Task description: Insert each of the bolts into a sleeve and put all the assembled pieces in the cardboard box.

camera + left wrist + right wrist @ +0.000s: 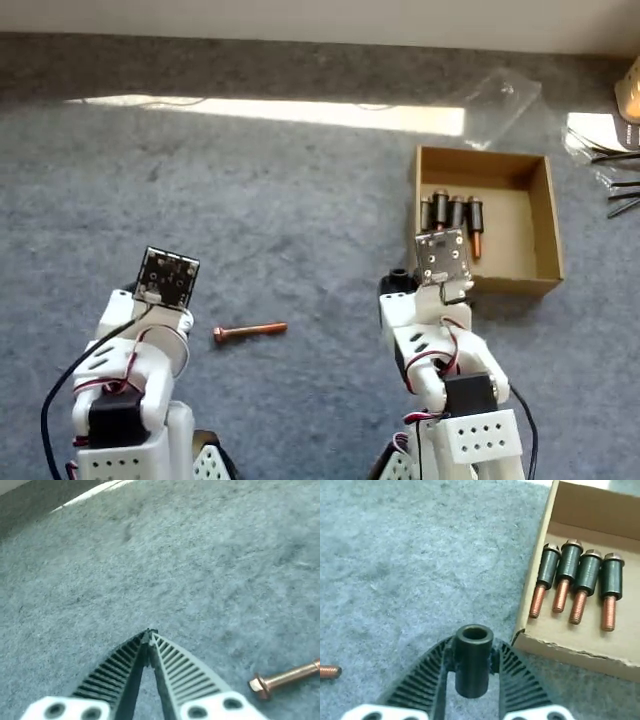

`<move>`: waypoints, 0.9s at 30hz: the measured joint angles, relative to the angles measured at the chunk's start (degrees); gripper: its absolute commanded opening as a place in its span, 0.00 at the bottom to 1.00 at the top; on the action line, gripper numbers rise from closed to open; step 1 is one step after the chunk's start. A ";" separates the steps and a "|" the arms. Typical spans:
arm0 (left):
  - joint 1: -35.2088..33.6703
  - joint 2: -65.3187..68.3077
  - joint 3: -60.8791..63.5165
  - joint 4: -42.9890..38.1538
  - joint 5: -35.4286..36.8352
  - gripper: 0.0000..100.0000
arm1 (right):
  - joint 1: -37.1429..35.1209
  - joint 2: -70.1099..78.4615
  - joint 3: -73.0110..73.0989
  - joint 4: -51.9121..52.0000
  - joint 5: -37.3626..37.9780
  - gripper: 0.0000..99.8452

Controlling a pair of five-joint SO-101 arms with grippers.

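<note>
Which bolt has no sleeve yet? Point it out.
The bolt lying alone on the carpet, bare copper all along. The other four, in the cardboard box, each wear a black sleeve.

Left arm (150, 352) and right arm (468, 352): white printed shells, black servo blocks, looping red and black cables (433, 353), dark wrist circuit boards (167, 277). Pincer fingers (119, 666) black, ribbed, tapering; white mounts (215, 708) with screw holes.

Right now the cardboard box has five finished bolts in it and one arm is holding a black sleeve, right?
Not quite: the cardboard box has four finished bolts, not five. The right wrist view shows them lying side by side. The right gripper is indeed holding a black sleeve.
</note>
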State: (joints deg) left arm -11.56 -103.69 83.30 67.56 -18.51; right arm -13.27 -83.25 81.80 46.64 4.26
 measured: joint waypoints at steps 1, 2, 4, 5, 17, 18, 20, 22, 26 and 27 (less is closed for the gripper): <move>0.70 -0.18 -0.53 0.53 0.00 0.01 | 0.00 0.00 0.00 0.00 0.00 0.00; 0.88 -0.26 -1.05 0.79 0.00 0.01 | 0.00 0.00 0.00 0.00 0.00 0.00; 1.05 1.32 -2.55 0.88 -0.09 0.01 | 0.00 0.00 0.00 0.00 0.00 0.00; 1.14 2.90 -3.52 0.88 -0.09 0.01 | 0.00 0.00 0.00 0.00 0.00 0.00; 11.34 42.64 -26.02 9.58 -14.33 0.01 | 0.00 0.00 0.00 0.00 0.00 0.00; 13.10 45.63 -27.69 11.25 -16.97 0.01 | 0.00 0.00 0.00 0.00 0.00 0.00; 16.18 49.76 -29.80 13.27 -22.33 0.01 | 0.00 0.00 0.00 0.00 0.00 0.00; 18.11 51.78 -30.51 14.24 -28.40 0.01 | 0.00 0.00 0.00 0.00 0.00 0.00; 20.84 53.01 -30.59 14.68 -40.09 0.01 | -0.09 0.00 0.00 0.00 0.00 0.00; 21.10 53.01 -30.59 14.68 -42.64 0.01 | -0.09 0.00 0.00 0.00 0.00 0.00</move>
State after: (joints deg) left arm 9.54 -50.68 52.70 82.24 -61.14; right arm -13.36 -83.25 81.80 46.64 4.26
